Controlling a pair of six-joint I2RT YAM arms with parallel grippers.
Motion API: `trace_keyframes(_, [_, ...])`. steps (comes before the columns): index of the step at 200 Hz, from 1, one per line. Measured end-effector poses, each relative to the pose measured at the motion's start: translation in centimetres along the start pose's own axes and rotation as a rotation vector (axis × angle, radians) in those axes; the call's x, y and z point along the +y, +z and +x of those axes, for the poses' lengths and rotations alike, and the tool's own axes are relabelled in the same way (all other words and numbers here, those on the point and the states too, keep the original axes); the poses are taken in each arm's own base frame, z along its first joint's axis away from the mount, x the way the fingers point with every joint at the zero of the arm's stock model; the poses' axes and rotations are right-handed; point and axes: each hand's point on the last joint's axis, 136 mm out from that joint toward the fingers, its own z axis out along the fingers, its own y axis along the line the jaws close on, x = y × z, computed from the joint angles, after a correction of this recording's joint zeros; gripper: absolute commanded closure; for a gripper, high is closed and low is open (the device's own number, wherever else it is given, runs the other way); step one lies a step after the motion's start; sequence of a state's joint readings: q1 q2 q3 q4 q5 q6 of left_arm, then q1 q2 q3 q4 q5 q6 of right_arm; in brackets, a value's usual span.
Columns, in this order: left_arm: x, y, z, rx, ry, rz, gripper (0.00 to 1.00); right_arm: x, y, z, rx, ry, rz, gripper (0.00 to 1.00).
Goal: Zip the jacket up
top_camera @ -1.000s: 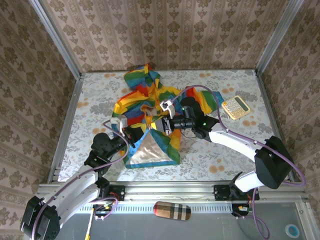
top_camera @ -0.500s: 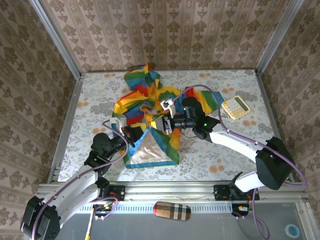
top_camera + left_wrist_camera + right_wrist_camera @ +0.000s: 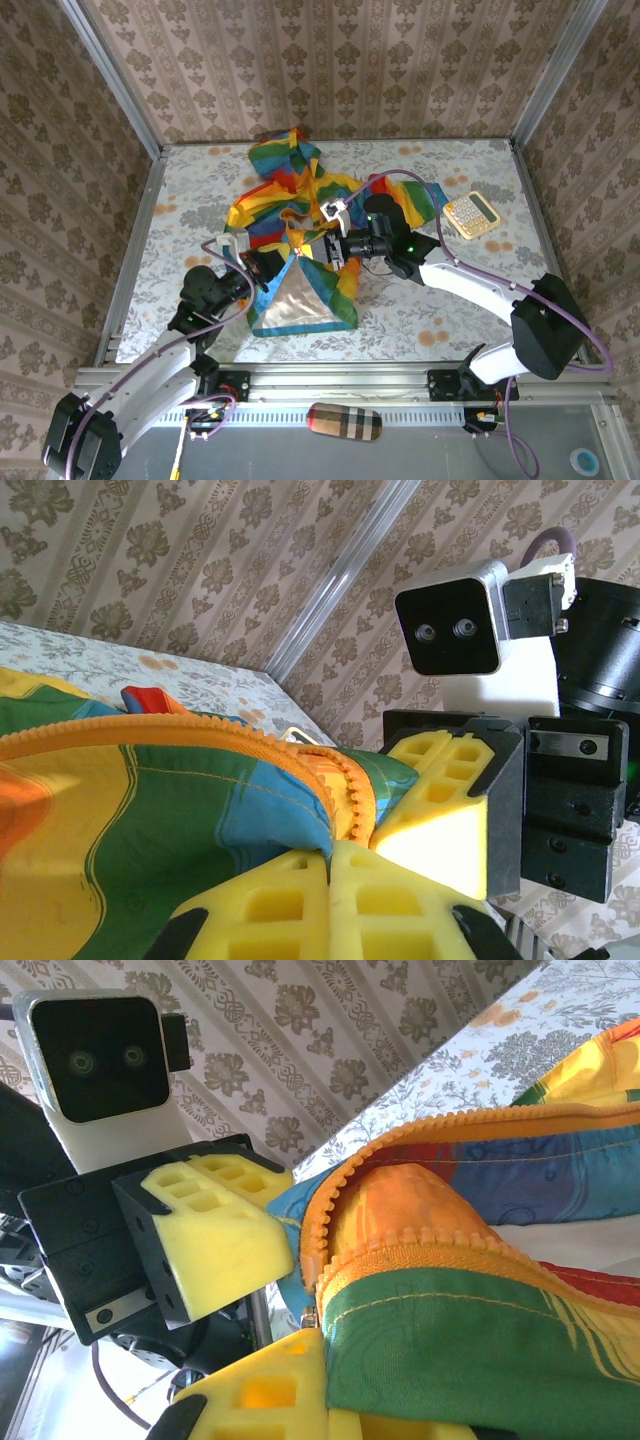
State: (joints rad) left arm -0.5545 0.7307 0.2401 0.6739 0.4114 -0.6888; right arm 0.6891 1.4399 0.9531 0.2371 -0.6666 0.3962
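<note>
Nearest the arm bases, the pale beige lining [image 3: 300,305] of the jacket [image 3: 300,225] faces up as a triangle on the table [image 3: 420,320]. Its striped hem lies along the near side and its point rises toward the two tools.

The left tool [image 3: 268,262] comes in from the left. In its wrist view its yellow pads are pressed together with the jacket's edge tucked between them, so it is clamped on the fabric. The right tool [image 3: 314,246] meets it from the other side and grips a green and orange fold just under the zipper [image 3: 200,738]. The tips of the two tools stand just beside each other, with a curl of orange teeth bulging between them.

Beyond the tools the rest of the jacket is bunched, with the hood [image 3: 285,160] toward the far wall. A calculator [image 3: 471,213] sits well apart on the right.

I cannot make out the slider or the bottom pin in any view. The main risk, as I judge it, is pulling before the two rows of teeth are mated, which would only stretch the loop of tape. With the pads this close, a small inward move could knock one tool against the other. The left grip also looks shallow, right at the cloth's edge, so tension could slip the fabric out.
</note>
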Motion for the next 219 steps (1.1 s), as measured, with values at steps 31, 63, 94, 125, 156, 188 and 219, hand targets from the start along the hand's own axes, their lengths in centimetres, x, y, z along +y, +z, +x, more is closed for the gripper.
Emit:
trace_keyframes(31, [0.03,0.14,0.07,0.002,-0.003,0.004,1.00,-0.11,0.08,0.09,0.002,0.002,0.001,1.00])
trace_keyframes(63, [-0.08,0.14,0.12,0.006,-0.013,0.010,1.00,-0.22,0.21,0.13,0.002,0.002,0.001,1.00])
trace_keyframes(94, [-0.11,0.11,0.26,0.009,-0.020,0.014,1.00,-0.34,0.30,0.16,0.002,0.003,0.001,1.00])
trace_keyframes(125, [0.01,0.03,0.60,0.016,-0.028,0.015,1.00,-0.36,0.23,-0.19,-0.010,-0.001,0.000,1.00])
trace_keyframes(156, [-0.05,0.00,0.58,0.013,-0.030,0.019,1.00,-0.40,0.19,-0.29,-0.013,-0.002,0.000,1.00])
trace_keyframes(188, [-0.09,-0.03,0.66,0.014,-0.037,0.023,1.00,-0.43,0.21,-0.26,-0.013,0.003,0.001,1.00])
trace_keyframes(219, [-0.07,-0.07,0.83,0.017,-0.041,0.025,1.00,-0.69,0.37,-0.08,-0.008,0.022,0.002,1.00])
